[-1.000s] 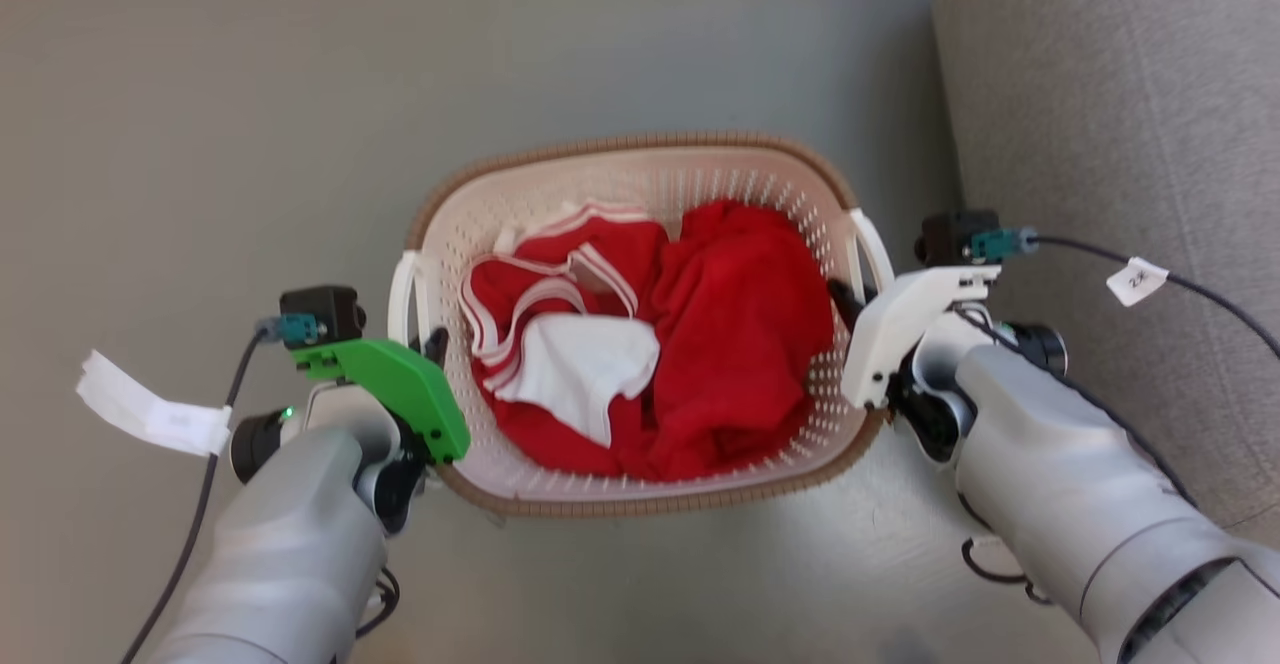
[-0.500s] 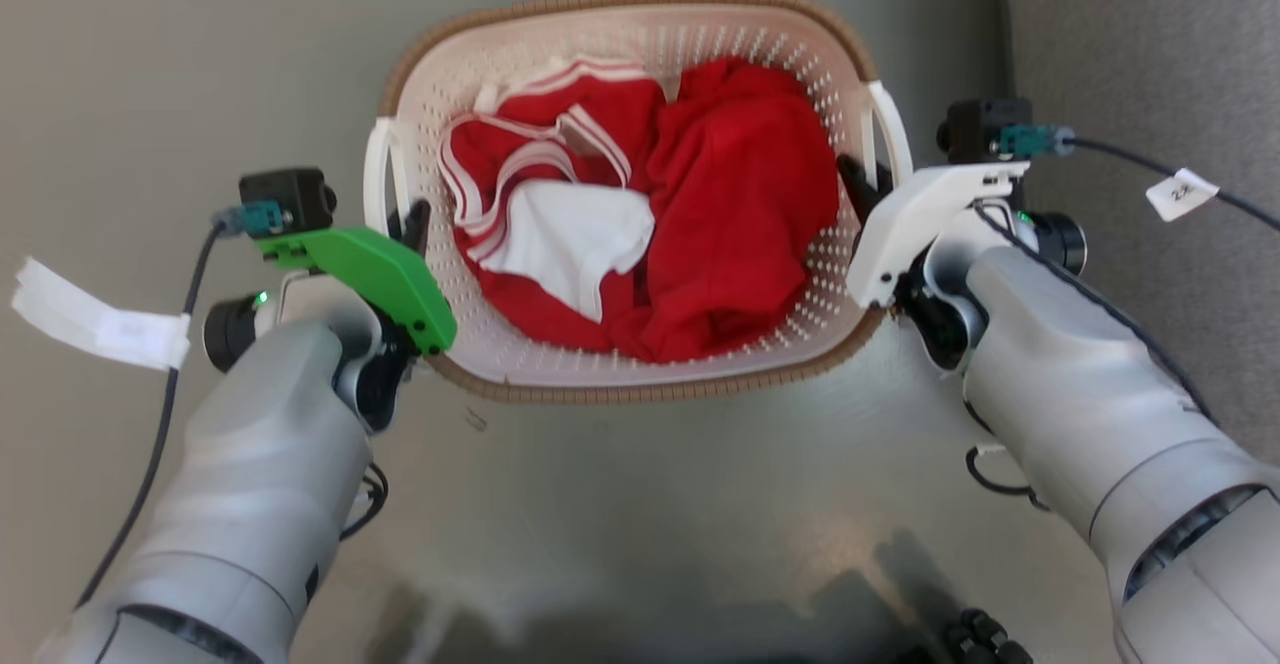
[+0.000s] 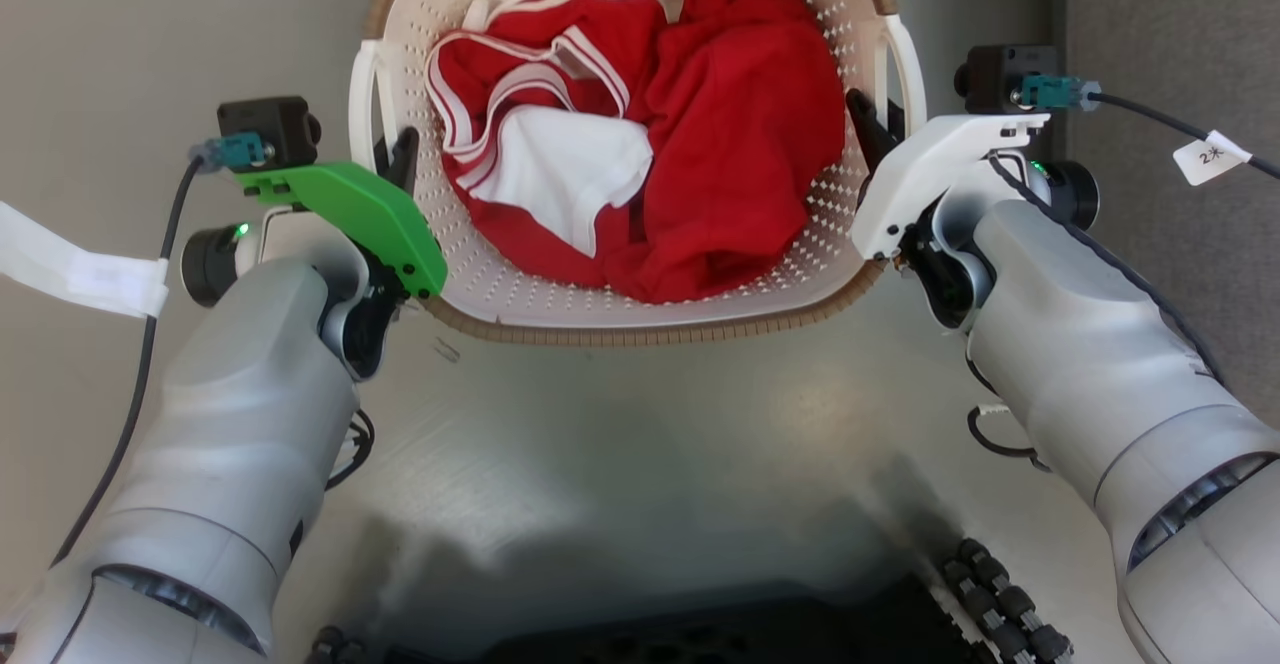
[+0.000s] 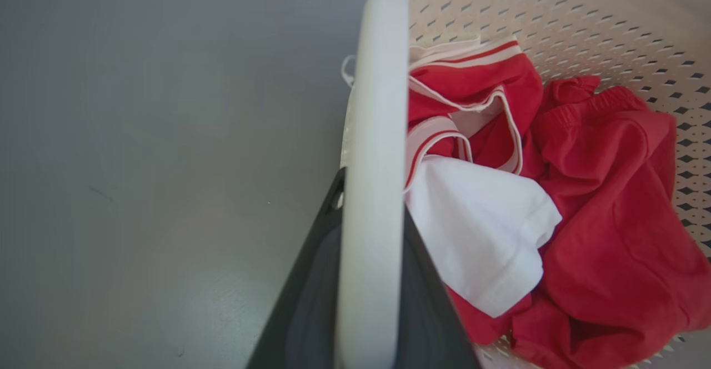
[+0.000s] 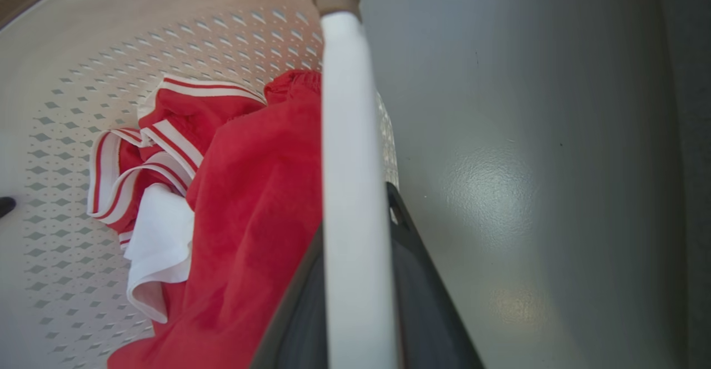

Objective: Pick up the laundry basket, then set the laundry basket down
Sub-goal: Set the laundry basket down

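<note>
Head view: the laundry basket [image 3: 650, 329] lies crosswise ahead over the floor [image 3: 650, 444]. Its long axis runs from the left end effector [image 3: 400, 159] to the right end effector [image 3: 868, 129], one at each short side. Left wrist view: dark fingers clamp the left handle [image 4: 373, 108]. Right wrist view: fingers clamp the right handle [image 5: 350, 135] likewise.

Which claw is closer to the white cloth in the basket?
Left. The left claw grips the handle beside the white cloth; the right claw holds the opposite handle, beyond the red clothes.
</note>
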You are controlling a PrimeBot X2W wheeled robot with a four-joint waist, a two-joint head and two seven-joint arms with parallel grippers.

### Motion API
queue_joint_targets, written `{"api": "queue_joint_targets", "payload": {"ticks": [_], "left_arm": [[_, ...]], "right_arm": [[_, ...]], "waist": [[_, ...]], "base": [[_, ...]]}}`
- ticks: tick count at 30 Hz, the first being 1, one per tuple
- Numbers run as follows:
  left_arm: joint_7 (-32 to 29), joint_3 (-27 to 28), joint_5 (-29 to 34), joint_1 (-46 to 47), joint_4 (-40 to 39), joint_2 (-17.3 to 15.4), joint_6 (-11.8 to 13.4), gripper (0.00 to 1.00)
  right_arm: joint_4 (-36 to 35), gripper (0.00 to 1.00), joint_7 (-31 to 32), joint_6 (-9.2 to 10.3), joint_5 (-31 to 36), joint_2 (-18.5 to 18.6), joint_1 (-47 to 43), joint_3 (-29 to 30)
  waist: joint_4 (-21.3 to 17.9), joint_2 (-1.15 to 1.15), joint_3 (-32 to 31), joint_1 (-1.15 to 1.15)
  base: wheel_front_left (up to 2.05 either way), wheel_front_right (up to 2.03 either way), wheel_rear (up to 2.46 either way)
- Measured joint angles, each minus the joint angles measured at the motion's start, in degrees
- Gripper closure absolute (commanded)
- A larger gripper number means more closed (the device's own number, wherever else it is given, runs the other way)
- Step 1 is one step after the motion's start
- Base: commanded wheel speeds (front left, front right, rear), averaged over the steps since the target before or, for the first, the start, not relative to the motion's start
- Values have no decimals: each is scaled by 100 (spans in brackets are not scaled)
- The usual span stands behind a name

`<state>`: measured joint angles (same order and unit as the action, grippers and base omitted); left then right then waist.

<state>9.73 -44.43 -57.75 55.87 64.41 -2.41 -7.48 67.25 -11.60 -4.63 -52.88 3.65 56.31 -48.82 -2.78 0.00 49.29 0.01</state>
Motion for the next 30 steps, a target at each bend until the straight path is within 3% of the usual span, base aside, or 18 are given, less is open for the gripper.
{"api": "queue_joint_targets", "payload": {"ticks": [30], "left_arm": [[394, -55, 97, 321, -187, -108, 2, 100]], "right_arm": [[-73, 100, -299, 26, 116, 7, 371, 78]], "waist": [[-67, 0, 674, -1]], "base": [[0, 0, 0]]}}
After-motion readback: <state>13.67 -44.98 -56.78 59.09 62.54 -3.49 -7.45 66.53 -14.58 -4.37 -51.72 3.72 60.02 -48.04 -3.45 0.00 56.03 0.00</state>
